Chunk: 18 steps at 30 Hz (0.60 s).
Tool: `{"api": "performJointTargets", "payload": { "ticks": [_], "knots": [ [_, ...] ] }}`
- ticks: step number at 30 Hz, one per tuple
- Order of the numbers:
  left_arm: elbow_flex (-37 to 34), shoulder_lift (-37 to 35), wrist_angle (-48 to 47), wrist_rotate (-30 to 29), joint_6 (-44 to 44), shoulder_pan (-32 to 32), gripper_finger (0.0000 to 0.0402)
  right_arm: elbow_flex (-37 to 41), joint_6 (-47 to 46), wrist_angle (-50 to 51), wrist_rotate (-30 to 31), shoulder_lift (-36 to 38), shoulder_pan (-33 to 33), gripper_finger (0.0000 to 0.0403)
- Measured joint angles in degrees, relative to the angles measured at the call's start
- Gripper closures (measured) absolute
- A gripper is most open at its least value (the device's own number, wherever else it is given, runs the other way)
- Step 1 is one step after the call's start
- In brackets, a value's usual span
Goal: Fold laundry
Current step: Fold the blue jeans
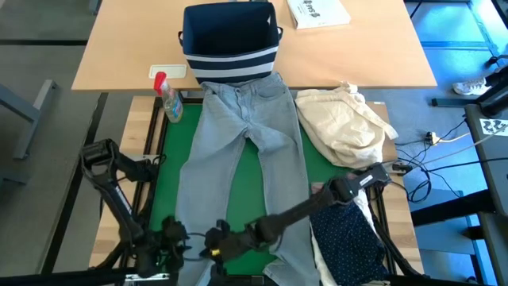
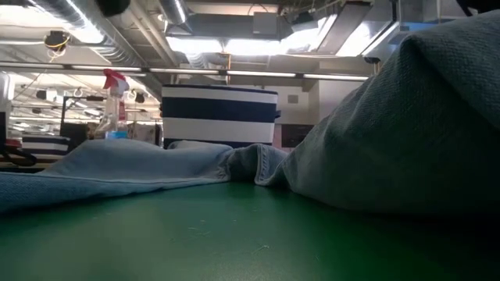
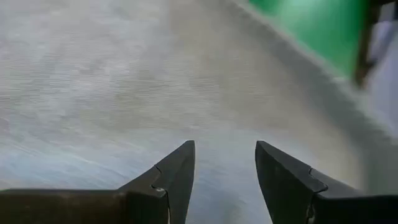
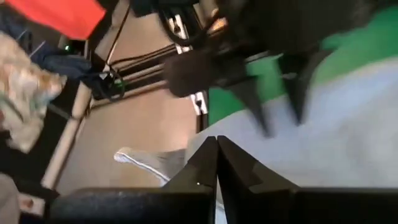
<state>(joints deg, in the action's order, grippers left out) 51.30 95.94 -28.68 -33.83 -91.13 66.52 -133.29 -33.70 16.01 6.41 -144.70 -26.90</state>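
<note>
The light grey jeans [image 1: 238, 143] lie spread on the green mat [image 1: 171, 143], waist toward the far edge and legs toward the near edge. My left gripper [image 3: 225, 149] hovers open over the left leg near the near edge [image 1: 176, 238], with nothing between its fingers. My right arm reaches across from the right. Its gripper [image 4: 216, 140] is shut at the left leg's hem [image 1: 213, 242]. In the low view, jeans cloth [image 2: 437, 117] rises high on the right. My right gripper pinches the jeans at the hem end of a leg, between its two shut fingers. A pale flap of that hem [image 4: 146, 163] sticks out beside the fingertips, off the table. The fingers come slanting down from the table's right side. I cannot tell how many layers are held.
A navy bin with white stripes [image 1: 230, 40] stands at the jeans' waist. A spray bottle [image 1: 168, 99] sits at the mat's far left corner. A cream cloth bundle [image 1: 345, 123] lies to the right, and a navy dotted shirt [image 1: 349, 238] under my right arm.
</note>
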Motion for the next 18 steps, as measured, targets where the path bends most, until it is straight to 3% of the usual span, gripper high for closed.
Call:
{"api": "performJointTargets", "payload": {
  "ticks": [8, 14, 18],
  "knots": [
    [-9.99, -0.14, 14.3, -0.24, 4.53, -2.21, 0.0239, 0.11, -11.09, -10.36, 9.24, -6.36, -3.75, 0.0393],
    [-11.77, -0.22, 16.23, -1.37, 5.24, -4.01, 0.0239, 0.22, -15.42, -8.74, 8.57, -10.26, -3.37, 0.0393],
    [-11.82, -0.2, 16.2, -1.19, 6.44, -5.07, 0.0239, 0.04, -15.73, -4.03, 3.57, -10.13, -3.41, 0.0393]
  ]
}}
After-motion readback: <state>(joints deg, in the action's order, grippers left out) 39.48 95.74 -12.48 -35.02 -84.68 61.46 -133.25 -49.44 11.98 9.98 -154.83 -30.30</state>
